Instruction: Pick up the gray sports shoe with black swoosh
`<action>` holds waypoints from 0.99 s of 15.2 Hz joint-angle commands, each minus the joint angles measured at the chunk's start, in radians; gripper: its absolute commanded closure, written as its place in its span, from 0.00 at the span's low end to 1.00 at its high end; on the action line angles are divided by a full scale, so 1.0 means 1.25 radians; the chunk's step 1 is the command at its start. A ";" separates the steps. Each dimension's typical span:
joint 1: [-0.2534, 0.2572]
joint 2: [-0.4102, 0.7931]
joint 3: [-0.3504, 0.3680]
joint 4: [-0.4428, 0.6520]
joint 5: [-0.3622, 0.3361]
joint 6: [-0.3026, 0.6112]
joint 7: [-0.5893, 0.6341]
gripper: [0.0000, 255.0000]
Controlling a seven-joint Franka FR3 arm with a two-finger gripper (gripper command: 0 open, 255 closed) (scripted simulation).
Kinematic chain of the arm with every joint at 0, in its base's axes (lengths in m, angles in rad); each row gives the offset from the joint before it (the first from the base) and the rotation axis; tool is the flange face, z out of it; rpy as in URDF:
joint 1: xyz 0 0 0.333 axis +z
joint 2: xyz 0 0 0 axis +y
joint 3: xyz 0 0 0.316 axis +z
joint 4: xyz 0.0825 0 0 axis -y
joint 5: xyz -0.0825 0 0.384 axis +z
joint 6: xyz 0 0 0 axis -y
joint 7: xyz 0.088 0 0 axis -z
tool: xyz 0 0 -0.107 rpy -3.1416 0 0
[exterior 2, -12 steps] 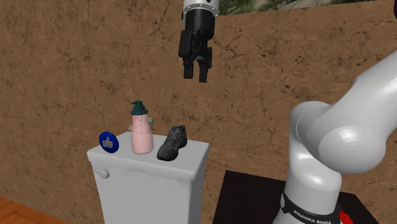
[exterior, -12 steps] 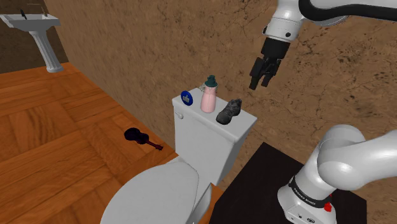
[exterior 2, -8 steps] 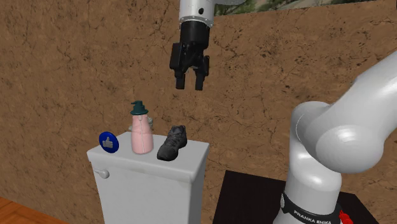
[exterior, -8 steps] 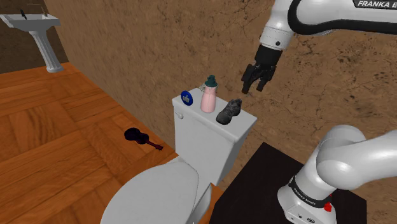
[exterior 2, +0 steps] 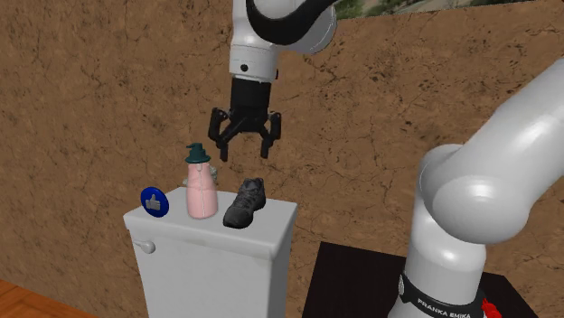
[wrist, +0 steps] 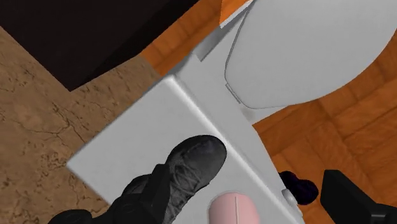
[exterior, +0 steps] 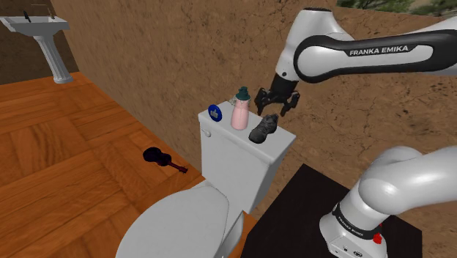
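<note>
The tool (exterior 2: 242,152) hangs spread open above the dark gray shoe (exterior 2: 244,202) on the toilet tank (exterior 2: 212,266). Descending, a finger could topple the pink bottle (exterior 2: 201,190) just beside it.

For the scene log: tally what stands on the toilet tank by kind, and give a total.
dark grey shoe: 1
pink bottle with a teal cap: 1
blue thumbs-up disc: 1
small greyish object behind the bottle: 1
Total on the toilet tank: 4
</note>
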 commanded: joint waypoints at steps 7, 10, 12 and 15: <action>-0.198 0.176 0.165 -0.029 -0.124 0.251 0.415 0.00; -0.295 0.249 0.233 -0.015 -0.214 0.308 0.599 0.00; -0.364 0.298 0.278 -0.001 -0.288 0.333 0.733 0.00; -0.453 0.369 0.331 0.025 -0.408 0.346 0.927 0.00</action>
